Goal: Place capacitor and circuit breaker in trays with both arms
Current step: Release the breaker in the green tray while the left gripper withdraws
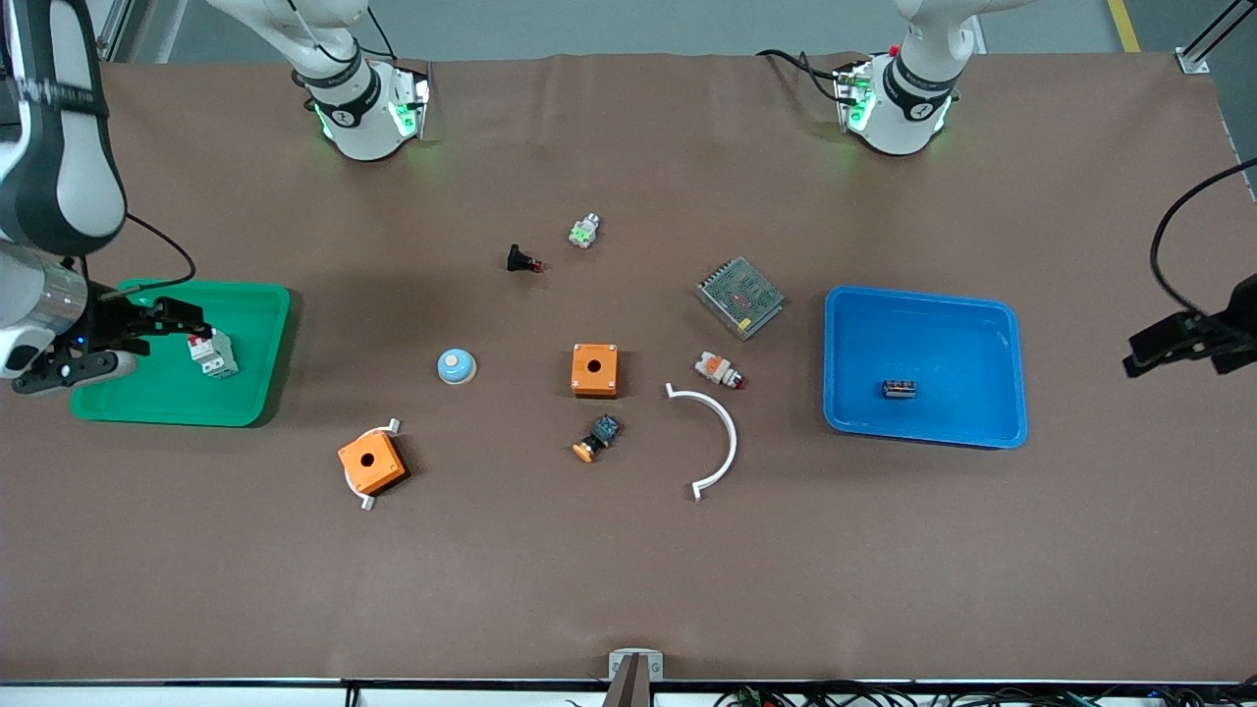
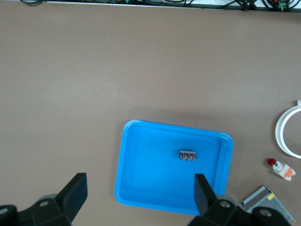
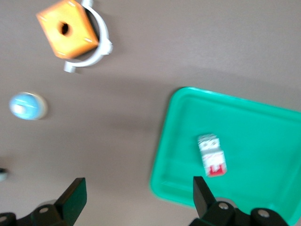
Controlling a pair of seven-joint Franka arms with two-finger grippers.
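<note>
Capacitor (image 1: 899,389) lies flat in the blue tray (image 1: 1011,324), toward the left arm's end of the worktop (image 1: 628,570). Circuit breaker (image 1: 213,353) lies in the green tray (image 1: 275,304) at the right arm's end, apart from the rim. Both parts look placed; the step in hand reads as clearing the arms away.

Right gripper (image 1: 113,339) hovers over the green tray, fingers released and empty, just beside the breaker in the front view. Left gripper (image 1: 1174,344) hangs over bare worktop outside the blue tray, fingers spread, nothing between them.

To do the step well: the right arm should rise straight before swinging off, so a finger does not clip the breaker or catch the tray wall. The left arm is already clear and only needs to lift away.

Views compared: the right wrist view shows the breaker's red levers (image 3: 217,168) pointing toward the tray rim; in the front view the fingers crowd that part. The left wrist view shows the capacitor near the tray's middle. The front view shows the clutter between the trays, such as the orange box (image 1: 594,369) and white arc (image 1: 712,437).
</note>
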